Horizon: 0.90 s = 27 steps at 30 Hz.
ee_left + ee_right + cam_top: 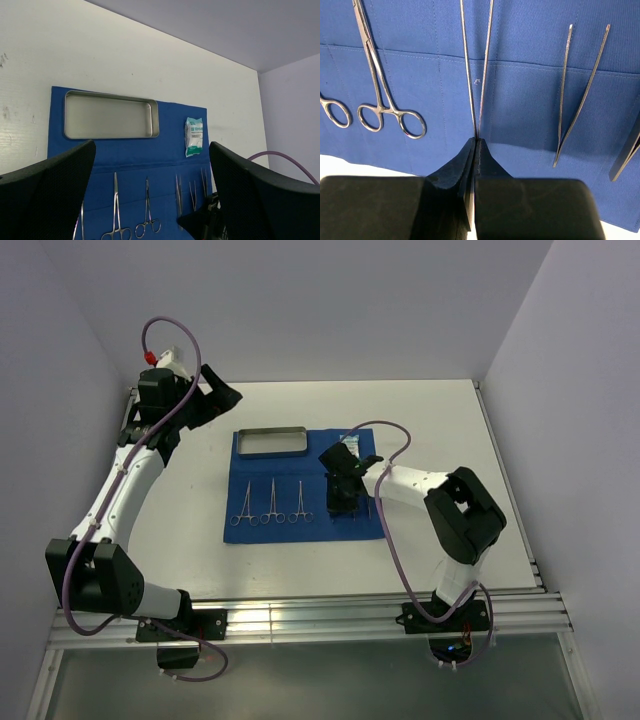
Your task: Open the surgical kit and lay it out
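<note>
The royal-blue cloth [300, 468] lies spread flat on the white table. The steel tray [271, 443] sits on its far left part and the white-green packet [350, 445] on its far right. Three ring-handled clamps [268, 502] lie side by side on the near left. My right gripper [343, 502] is low over the cloth's near right part. In the right wrist view it [476, 142] is shut on the joined end of a pair of long tweezers [477, 75]. Two more tweezers [580, 95] lie to its right. My left gripper [222, 398] hangs open and empty at the far left.
The left wrist view shows the tray [107, 116], the packet [193, 136], the clamps [116, 210] and the tweezers [192, 194] from above. Grey walls close in the table on three sides. A metal rail runs along the near edge [300, 615].
</note>
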### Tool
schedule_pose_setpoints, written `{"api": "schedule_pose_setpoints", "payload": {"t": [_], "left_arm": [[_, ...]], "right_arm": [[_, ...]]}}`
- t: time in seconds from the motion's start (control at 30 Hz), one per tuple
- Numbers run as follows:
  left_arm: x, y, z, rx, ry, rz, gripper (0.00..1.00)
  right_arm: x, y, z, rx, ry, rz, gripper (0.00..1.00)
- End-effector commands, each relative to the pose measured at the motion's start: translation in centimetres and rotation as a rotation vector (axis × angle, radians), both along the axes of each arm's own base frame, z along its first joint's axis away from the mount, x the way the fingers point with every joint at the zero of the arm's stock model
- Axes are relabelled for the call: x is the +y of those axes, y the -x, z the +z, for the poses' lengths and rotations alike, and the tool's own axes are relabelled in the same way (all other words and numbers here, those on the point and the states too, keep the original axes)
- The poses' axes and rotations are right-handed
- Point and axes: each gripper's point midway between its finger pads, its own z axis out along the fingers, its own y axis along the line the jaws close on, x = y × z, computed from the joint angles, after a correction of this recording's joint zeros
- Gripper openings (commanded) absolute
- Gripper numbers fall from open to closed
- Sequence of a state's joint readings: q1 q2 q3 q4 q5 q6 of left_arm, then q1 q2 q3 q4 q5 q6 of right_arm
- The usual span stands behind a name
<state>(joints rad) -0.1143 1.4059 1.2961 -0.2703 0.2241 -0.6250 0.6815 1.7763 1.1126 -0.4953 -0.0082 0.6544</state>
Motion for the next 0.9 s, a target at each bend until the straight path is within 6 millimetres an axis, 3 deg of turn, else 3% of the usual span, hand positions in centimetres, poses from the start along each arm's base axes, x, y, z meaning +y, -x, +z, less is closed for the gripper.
{"api": "schedule_pose_setpoints", "payload": {"t": [0.0, 0.37, 0.7, 0.87], "left_arm": [[-0.2, -0.1, 1.1, -0.028, 0.02, -0.011, 0.99], [-0.3, -0.1, 0.7, -0.018, 0.021, -0.017, 0.99], [-0.3, -0.2, 0.5, -0.008, 0.015, -0.017, 0.99], [-0.2, -0.2, 0.4, -0.002, 0.016, -0.016, 0.99]], "right_arm": [[0.6, -1.6, 0.8, -0.037, -0.017, -0.02, 0.0], [0.0, -2.2, 1.2, -0.056, -0.005, -0.035, 0.0], [-0.2, -2.3, 0.4, -0.026, 0.011, -0.044, 0.0], [-0.3, -2.2, -0.1, -0.007, 0.022, -0.047, 0.1]]}}
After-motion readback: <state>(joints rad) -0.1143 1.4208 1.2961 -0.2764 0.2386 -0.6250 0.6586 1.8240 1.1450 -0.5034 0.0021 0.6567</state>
